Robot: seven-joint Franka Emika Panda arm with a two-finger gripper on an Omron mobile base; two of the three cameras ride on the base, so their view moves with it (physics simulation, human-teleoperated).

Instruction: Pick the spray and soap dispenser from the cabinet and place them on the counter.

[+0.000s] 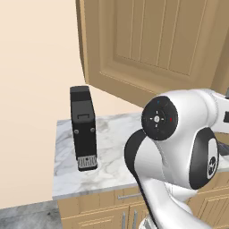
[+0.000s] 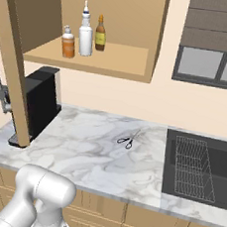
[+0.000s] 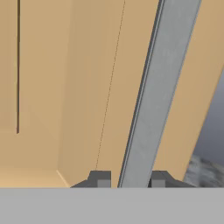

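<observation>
The gripper (image 3: 128,179) is seen in the hand view with its two dark fingertips (image 3: 100,179) set on either side of the long grey handle (image 3: 157,92), and it is open around that handle. The handle runs away from the fingertips across the light wooden door (image 3: 65,87), whose grooved panel is seen to one side of the gripper. Past the far edge of the door, a patch of marble is glimpsed.

In the left base view the door (image 1: 152,40) is seen swung out from the cabinet above the white arm (image 1: 179,147). In the right base view the cabinet (image 2: 136,63) is shown open, well away from the handle. On its shelf the soap dispenser (image 2: 68,42), the spray (image 2: 85,34) and a brown bottle (image 2: 100,33) are lined up close together, all upright. The spray is placed between the other two.

Below the shelf the counter (image 2: 90,158) is spread out. A black coffee machine (image 1: 83,128) is stood at its end nearest the door. Small scissors (image 2: 127,140) are laid flat near the middle of the slab. A dark sink (image 2: 199,170) with a wire rack (image 2: 194,167) in it is set beyond them, under a window (image 2: 213,47).
</observation>
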